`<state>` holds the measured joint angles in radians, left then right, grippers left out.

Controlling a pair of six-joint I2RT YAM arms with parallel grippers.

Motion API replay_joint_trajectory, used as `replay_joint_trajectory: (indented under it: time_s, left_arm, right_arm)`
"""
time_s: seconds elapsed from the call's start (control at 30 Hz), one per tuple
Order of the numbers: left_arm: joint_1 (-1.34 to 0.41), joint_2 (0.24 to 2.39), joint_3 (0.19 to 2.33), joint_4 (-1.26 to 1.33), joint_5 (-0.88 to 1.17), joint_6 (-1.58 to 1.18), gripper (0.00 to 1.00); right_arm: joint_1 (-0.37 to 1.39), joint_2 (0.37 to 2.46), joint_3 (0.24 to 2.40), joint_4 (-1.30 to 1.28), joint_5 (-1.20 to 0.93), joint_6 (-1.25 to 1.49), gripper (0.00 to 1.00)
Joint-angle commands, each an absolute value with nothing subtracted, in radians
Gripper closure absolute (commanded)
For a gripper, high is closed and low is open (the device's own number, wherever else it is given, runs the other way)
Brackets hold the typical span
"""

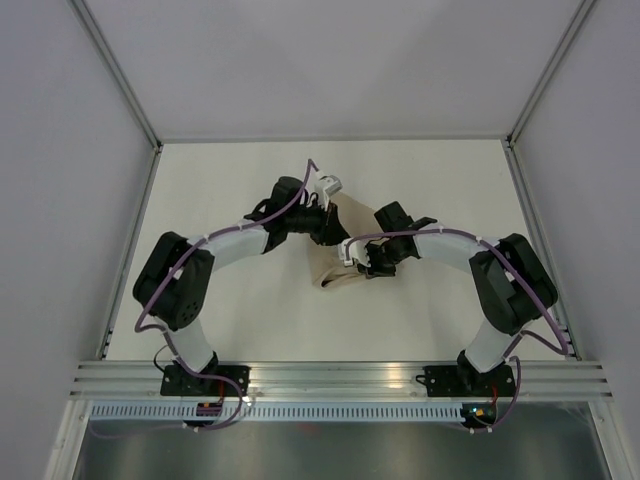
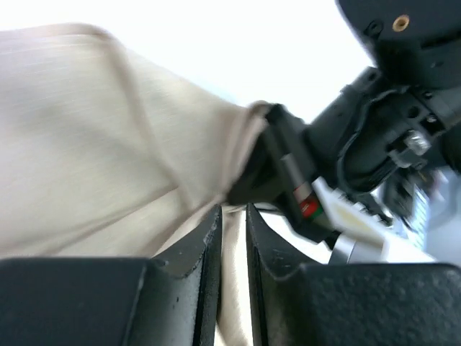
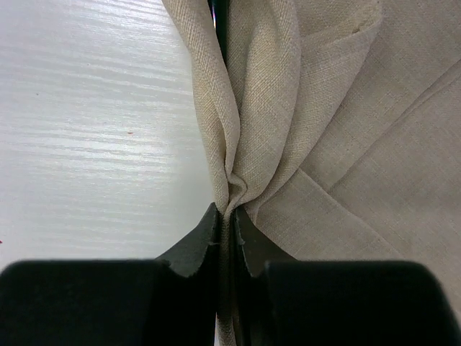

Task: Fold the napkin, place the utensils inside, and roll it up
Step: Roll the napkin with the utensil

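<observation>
The beige napkin [image 1: 338, 255] lies bunched and partly folded at the table's middle, between both arms. My right gripper [image 3: 229, 216] is shut on a gathered fold of the napkin [image 3: 338, 144], which puckers just ahead of its tips. My left gripper [image 2: 234, 216] moves above the cloth's middle with its jaws slightly apart, and cloth shows in the narrow gap. In the left wrist view the napkin [image 2: 108, 144] stretches up to the right gripper [image 2: 277, 169]. The utensils are hidden. A dark sliver [image 3: 218, 21] shows between folds; I cannot tell what it is.
The white table [image 1: 230, 190] is walled by grey panels on three sides, with an aluminium rail [image 1: 340, 375] along the near edge. Both arms arch inward, their wrists close together over the cloth.
</observation>
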<state>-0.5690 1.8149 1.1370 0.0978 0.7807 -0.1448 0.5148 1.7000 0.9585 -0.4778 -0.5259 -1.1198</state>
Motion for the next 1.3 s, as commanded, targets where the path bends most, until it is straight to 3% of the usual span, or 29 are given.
replay_joint_trajectory:
  time_s: [0.0,0.07,0.2,0.4,0.6,0.7,0.73,0.77,0.8,0.93,1.07,1.27]
  left_arm:
    - [-0.551,1.672,1.013,0.373,0.479,-0.340,0.76]
    - [-0.551,1.577,0.965,0.367,0.311,-0.363,0.80]
    - [-0.529,1.482,0.965,0.286,0.213,-0.441,0.84]
    - [-0.382,1.411,0.919,0.313,0.270,-0.652,0.90]
    - [-0.201,1.364,0.807,0.531,0.505,-0.741,0.83]
    - [-0.259,1.255,0.807,0.405,0.366,-0.522,0.82]
    - [-0.335,1.224,0.798,0.387,0.234,-0.402,0.77]
    - [-0.380,1.197,0.781,0.394,0.166,-0.341,0.71]
    - [-0.424,1.165,0.740,0.412,0.099,-0.290,0.53]
    - [-0.528,1.089,0.629,0.531,-0.029,-0.215,0.51]
    - [-0.604,1.028,0.436,0.831,-0.026,-0.098,0.47]
    - [-0.799,1.095,0.471,0.758,-0.046,0.205,0.44]
  right_arm:
    - [0.502,1.746,0.988,-0.609,-0.603,-1.137,0.94]
    - [0.497,1.761,1.005,-0.633,-0.609,-1.140,0.94]
    - [0.494,1.795,1.041,-0.678,-0.626,-1.141,0.94]
    - [0.494,1.822,1.061,-0.686,-0.627,-1.132,0.94]
    - [0.494,1.859,1.112,-0.736,-0.644,-1.124,0.95]
    - [0.489,1.897,1.161,-0.799,-0.663,-1.137,0.96]
    - [0.488,1.920,1.175,-0.816,-0.666,-1.140,0.96]
    - [0.486,1.936,1.192,-0.837,-0.678,-1.144,0.96]
    - [0.483,1.953,1.228,-0.883,-0.686,-1.155,0.96]
    - [0.456,2.070,1.339,-1.029,-0.732,-1.198,0.97]
    - [0.420,2.169,1.448,-1.172,-0.770,-1.247,0.97]
    - [0.385,2.305,1.615,-1.357,-0.801,-1.285,0.97]
